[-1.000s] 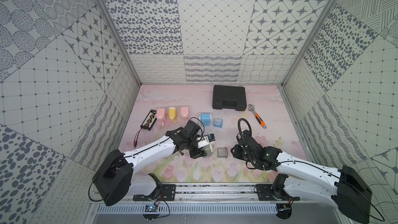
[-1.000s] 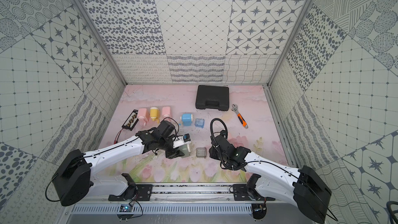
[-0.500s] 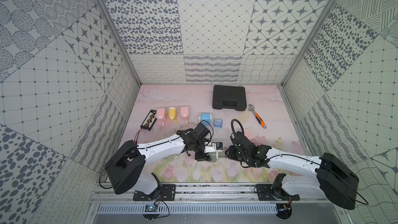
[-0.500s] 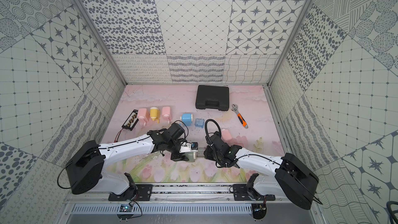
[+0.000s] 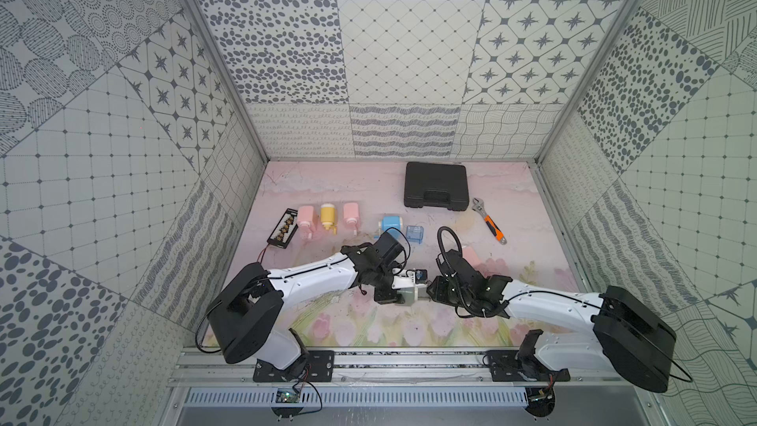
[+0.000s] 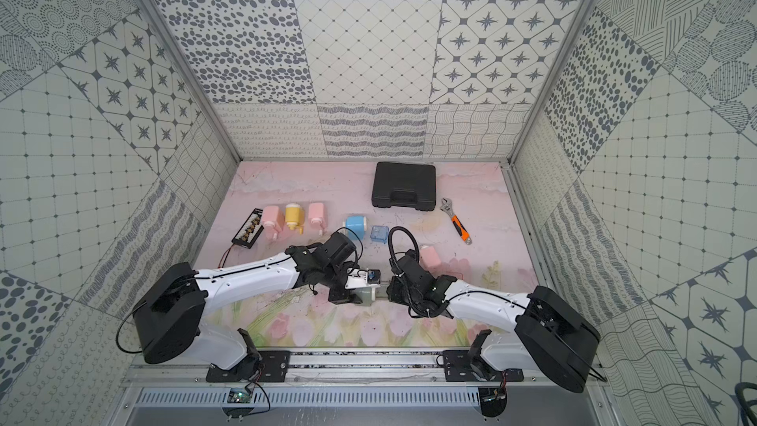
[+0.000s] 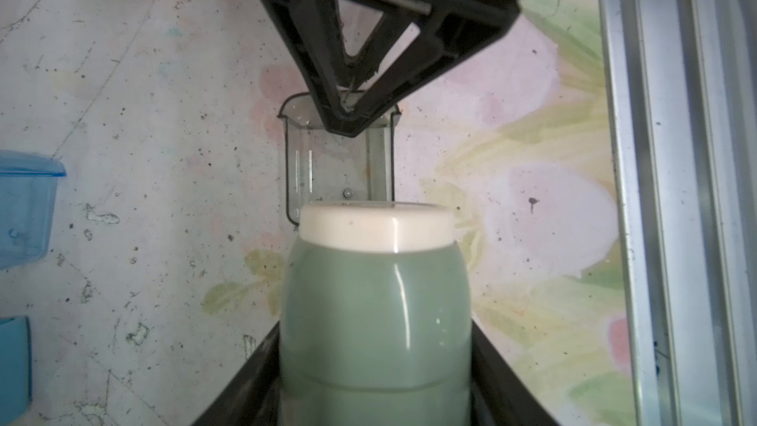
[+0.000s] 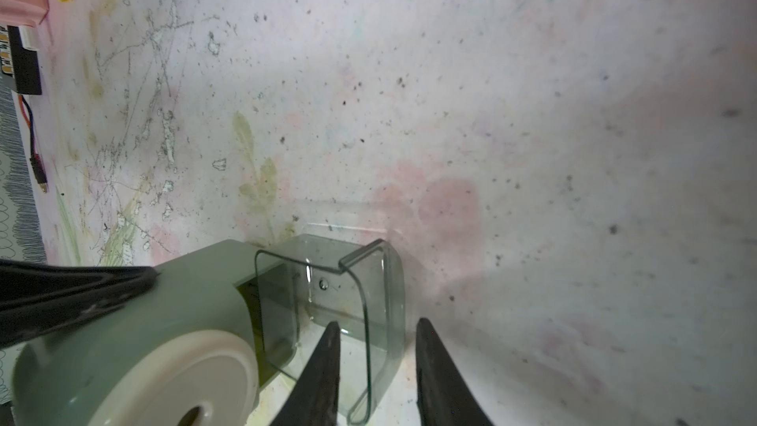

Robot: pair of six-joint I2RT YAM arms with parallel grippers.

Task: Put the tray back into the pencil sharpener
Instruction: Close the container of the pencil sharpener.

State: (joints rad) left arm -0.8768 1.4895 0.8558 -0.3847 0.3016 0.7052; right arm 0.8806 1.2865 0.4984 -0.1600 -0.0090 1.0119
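Observation:
My left gripper (image 5: pixel 400 293) is shut on the green pencil sharpener (image 5: pixel 409 295), which lies on the mat near the front; in the left wrist view its green body (image 7: pixel 377 301) fills the space between my fingers (image 7: pixel 254 366). The clear tray (image 8: pixel 381 305) has its inner end in the sharpener's (image 8: pixel 172 321) side opening and sticks out more than halfway. My right gripper (image 8: pixel 377 321) is still closing around the tray's outer end wall, one finger inside and one outside. In the left wrist view the tray (image 7: pixel 299 165) shows beyond the sharpener's cream end.
A blue sharpener (image 5: pixel 392 224) and its blue tray (image 5: pixel 414 234) lie behind my arms. Pink and yellow sharpeners (image 5: pixel 327 215) and a battery holder (image 5: pixel 282 229) sit at the left, a black case (image 5: pixel 436 185) and a wrench (image 5: pixel 489 227) at the back right.
The left arm brought the sharpener to the right while the right gripper closed in on the tray and moved it left. The tray's end now sits in the sharpener's opening.

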